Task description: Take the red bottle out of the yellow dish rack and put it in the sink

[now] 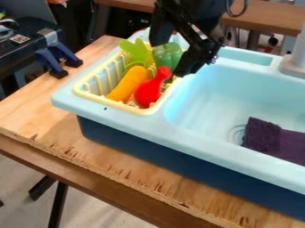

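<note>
A translucent green, rounded plastic piece [167,54] sits at the back of the pale yellow slatted plastic basket [143,110], behind a glossy red bottle-shaped toy [149,90]. The black two-finger gripper [169,59] is open beside it, jaws well apart; contact cannot be told.

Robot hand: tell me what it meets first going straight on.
The hand looks to point down at the see-through green toy in the yellow rack, so likely that first; depth is unclear.
</note>
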Robot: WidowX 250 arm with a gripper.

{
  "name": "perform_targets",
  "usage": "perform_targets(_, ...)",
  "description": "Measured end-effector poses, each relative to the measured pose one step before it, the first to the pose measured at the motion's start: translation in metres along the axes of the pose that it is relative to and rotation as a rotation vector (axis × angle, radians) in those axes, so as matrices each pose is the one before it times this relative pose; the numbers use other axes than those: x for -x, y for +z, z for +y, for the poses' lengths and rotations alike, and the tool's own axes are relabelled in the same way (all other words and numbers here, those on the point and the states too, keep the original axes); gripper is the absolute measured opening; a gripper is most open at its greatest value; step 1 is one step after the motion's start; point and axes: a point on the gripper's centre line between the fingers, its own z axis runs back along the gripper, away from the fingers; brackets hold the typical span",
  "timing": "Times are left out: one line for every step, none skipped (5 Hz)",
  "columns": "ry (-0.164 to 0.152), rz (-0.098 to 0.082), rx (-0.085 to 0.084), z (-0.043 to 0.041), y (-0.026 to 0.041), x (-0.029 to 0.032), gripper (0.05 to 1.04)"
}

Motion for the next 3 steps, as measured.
perform_targets(0.0178,-0.0032,-0.0263,-0.0033,0.00073,-0.00227,1.006)
perform_targets(0.0263,0.0207,-0.0181,0.0,-0.00474,0.0014,1.006)
perform_targets(0.0229,0.0163,-0.0225,0.00236,-0.00659,0.00149,1.005)
